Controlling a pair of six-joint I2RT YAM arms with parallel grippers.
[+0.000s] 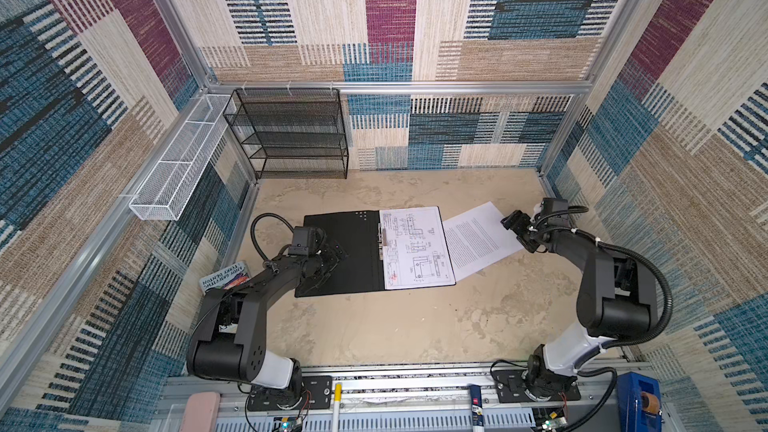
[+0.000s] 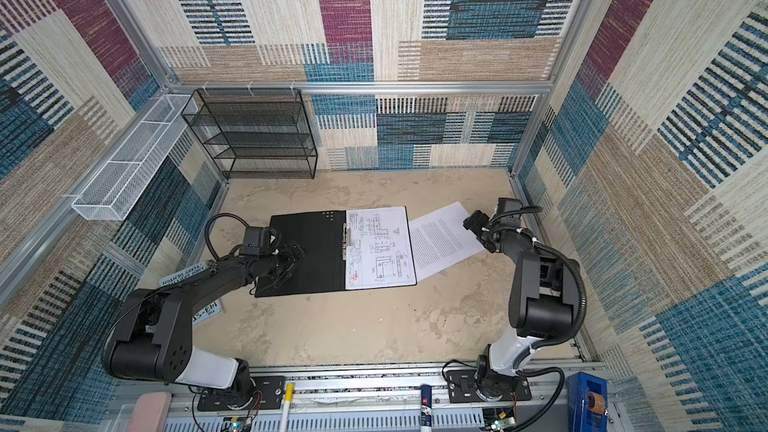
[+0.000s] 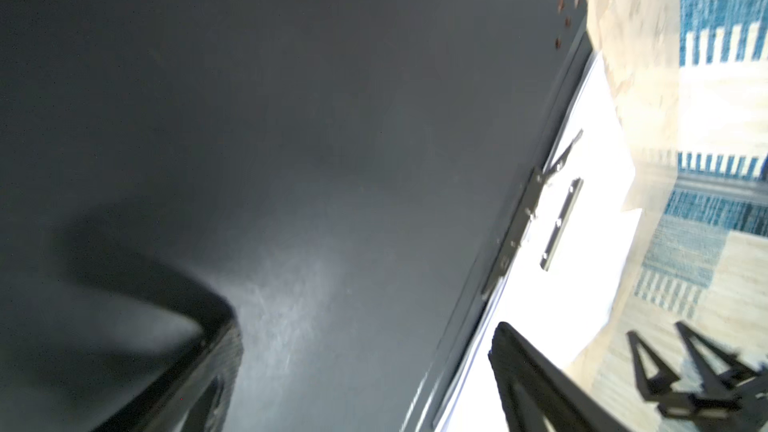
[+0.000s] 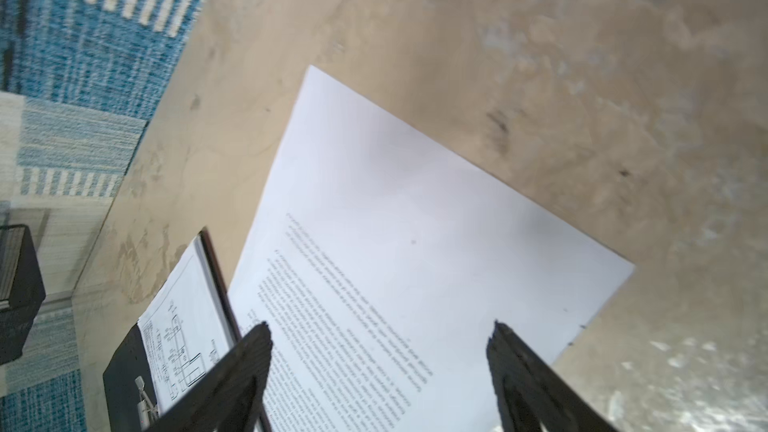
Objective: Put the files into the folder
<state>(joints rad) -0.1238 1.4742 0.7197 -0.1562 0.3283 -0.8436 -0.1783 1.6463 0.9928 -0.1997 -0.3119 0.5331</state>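
While one drawing sheet (image 1: 415, 247) already sits in the open folder (image 1: 345, 243), the right claw (image 4: 381, 326) hangs released over the printed sheet (image 1: 478, 243) lying just beside it on the tabletop (image 1: 395, 326), so next it likely must pinch an edge, the left claw (image 1: 337, 254) released too

Black mesh rack (image 1: 286, 135) stood at back of table (image 1: 374, 326), against rear wall. White mesh basket (image 1: 178, 160) hung just left of rack, along side rail. Book (image 1: 226, 278) lay well in front of rack, near left wall, partly hidden. Blue tape dispenser (image 1: 638, 403) sat farthest from rack, at diagonally opposite corner. Pink pad (image 1: 201, 411) and white marker (image 1: 337, 403) lay by front rail, well apart from rack.
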